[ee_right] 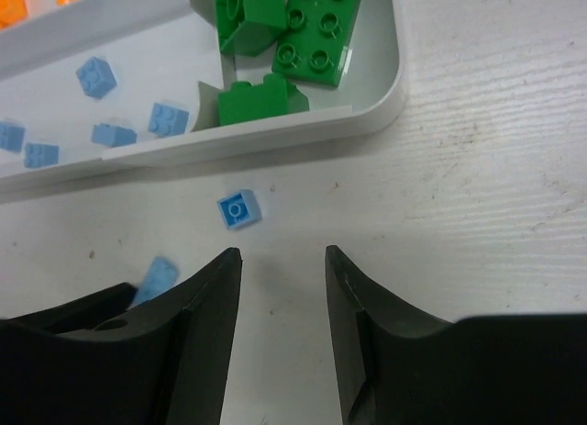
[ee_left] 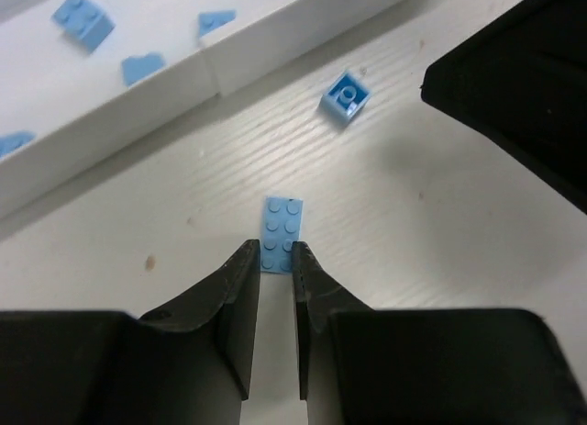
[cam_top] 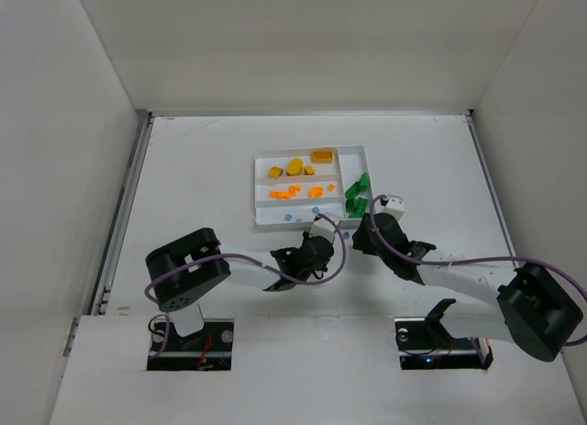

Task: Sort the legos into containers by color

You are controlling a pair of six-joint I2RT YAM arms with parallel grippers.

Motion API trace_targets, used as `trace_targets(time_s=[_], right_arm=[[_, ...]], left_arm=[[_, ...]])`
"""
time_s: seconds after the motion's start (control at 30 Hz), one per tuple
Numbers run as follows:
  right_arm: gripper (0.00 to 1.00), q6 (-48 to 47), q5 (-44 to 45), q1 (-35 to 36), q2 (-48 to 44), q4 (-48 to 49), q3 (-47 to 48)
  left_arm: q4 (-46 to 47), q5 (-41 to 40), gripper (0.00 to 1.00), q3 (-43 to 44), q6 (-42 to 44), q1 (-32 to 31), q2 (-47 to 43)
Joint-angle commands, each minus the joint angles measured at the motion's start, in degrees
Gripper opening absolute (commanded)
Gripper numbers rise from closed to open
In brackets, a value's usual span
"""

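- White worktop, with the tray at its far middle.
- My left claw pinches a flat blue brick.
- My right claw gapes near a small blue piece.

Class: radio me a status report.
Left gripper narrow, tips at flat blue lego, grip unclear. Right gripper open, facing small blue lego. Nothing between.

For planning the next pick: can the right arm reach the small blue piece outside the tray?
Probably yes: the small blue piece lies on bare table just ahead of the right arm's open fingers.
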Motion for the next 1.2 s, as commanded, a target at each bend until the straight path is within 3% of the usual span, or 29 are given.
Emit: trace_targets(time_s=[0.0, 0.33, 0.53, 0.83, 0.93, 1.17], right_arm=[[0.48, -0.93, -1.01, 0.77, 2.27, 2.92, 2.8], [0.51, -2.69, -1.8, 2.0, 8.6, 2.92, 6.23], [0.51, -3.48, -1.36, 2.36, 11.07, 1.78, 8.08], [0.47, -4.36, -1.1, 2.53, 15.46, 1.08, 11.5], [0.43, -4.1, -0.83, 2.53, 16.25, 0.9, 11.77], [0.31, -4.1, -0.57, 2.62, 17.22, 0.38, 12.12]], left_arm=[[-1.68, 0.93, 0.1, -3.37, -3.85, 1.06, -8.1], [-2.91, 3.48, 0.12, -7.07, -7.02, 11.25, -22.35], [-2.38, 6.46, 0.12, -5.23, -7.2, 19.16, -20.26], [-1.07, 6.91, 0.13, -3.82, -7.11, 23.39, -13.75], [-1.59, 7.08, 0.21, -3.2, -6.76, 23.31, -12.6], [-1.59, 5.41, 0.51, -5.83, -6.5, 23.13, -17.51]])
